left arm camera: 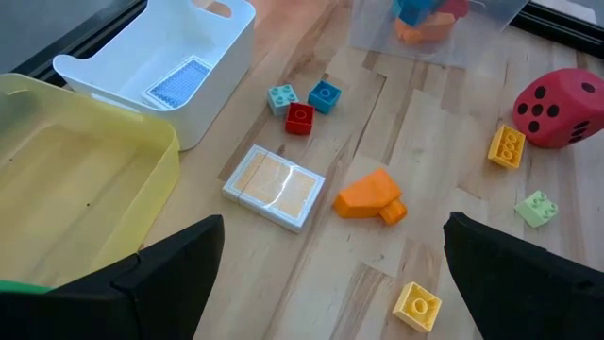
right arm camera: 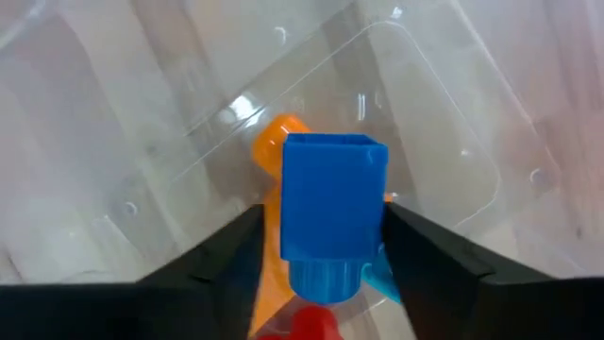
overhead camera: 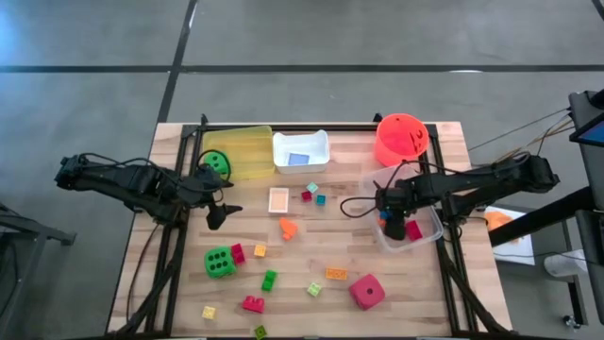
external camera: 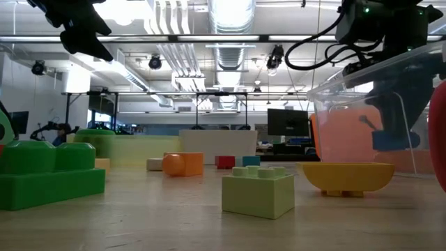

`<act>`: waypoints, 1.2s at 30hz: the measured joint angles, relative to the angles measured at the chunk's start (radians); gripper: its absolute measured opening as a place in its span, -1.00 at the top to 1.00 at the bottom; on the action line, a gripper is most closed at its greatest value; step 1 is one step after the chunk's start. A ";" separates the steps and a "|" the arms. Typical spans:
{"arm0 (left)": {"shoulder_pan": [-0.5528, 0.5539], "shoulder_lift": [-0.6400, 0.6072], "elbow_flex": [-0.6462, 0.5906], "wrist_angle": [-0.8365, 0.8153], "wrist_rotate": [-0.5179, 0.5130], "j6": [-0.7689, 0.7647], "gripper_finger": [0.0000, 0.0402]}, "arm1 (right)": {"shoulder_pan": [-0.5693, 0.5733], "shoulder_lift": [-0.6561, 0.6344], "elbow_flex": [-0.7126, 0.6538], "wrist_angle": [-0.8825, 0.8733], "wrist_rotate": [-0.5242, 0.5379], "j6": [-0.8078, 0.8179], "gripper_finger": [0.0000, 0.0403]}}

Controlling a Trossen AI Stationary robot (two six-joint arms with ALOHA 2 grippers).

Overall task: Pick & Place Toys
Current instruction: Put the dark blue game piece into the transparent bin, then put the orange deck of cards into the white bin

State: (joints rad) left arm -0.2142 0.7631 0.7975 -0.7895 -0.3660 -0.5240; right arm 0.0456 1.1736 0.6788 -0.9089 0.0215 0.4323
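Note:
My right gripper points down into the clear tray at the table's right side. Its fingers are open, on either side of a blue brick, with a narrow gap showing on each side. An orange piece and a red one lie under the brick on the tray's floor. My left gripper hangs open above the table's left part, with nothing between its fingers. Ahead of it lie a card, an orange toy and small bricks.
A yellow tray with a green die and a white tray with a blue card stand at the far edge, an orange-red bucket at the far right. A green die, a pink-red die and loose bricks lie nearer.

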 joint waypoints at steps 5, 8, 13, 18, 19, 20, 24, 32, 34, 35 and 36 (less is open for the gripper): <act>0.000 0.000 0.000 0.000 0.000 0.000 -0.92 | 0.000 0.000 0.000 0.000 0.000 0.025 -0.37; 0.000 0.000 0.000 0.000 0.000 0.000 -0.92 | 0.000 0.000 0.000 0.000 0.000 0.032 -0.49; 0.000 0.000 0.000 0.000 0.000 0.000 -0.92 | 0.000 0.000 0.003 -0.001 -0.005 0.038 -0.62; 0.000 0.000 0.000 0.000 0.000 0.000 -0.92 | 0.000 0.000 0.043 -0.041 -0.004 0.066 -0.67; 0.000 0.000 0.000 0.000 0.000 0.000 -0.92 | 0.000 0.000 0.055 -0.057 -0.004 0.075 -0.67; 0.000 0.000 0.000 0.000 0.000 0.000 -0.92 | 0.000 0.000 0.068 -0.073 -0.004 0.086 -0.67; 0.000 0.000 0.000 0.000 0.000 0.000 -0.92 | 0.006 -0.001 0.113 -0.130 0.000 0.118 -0.67; 0.000 0.000 0.000 0.157 -0.007 0.123 -0.92 | 0.035 -0.001 0.190 -0.219 0.008 0.219 -0.67; 0.000 0.000 -0.005 0.199 -0.008 0.146 -0.92 | 0.052 -0.001 0.214 -0.218 0.017 0.241 -0.67; 0.000 0.000 -0.012 0.224 -0.009 0.154 -0.92 | 0.063 -0.001 0.228 -0.218 0.031 0.250 -0.67; 0.000 0.000 -0.021 0.247 -0.008 0.154 -0.92 | 0.074 -0.002 0.241 -0.218 0.044 0.256 -0.67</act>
State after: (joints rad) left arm -0.2142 0.7631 0.7765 -0.5423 -0.3742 -0.3697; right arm 0.1196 1.1720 0.9202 -1.1268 0.0655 0.6887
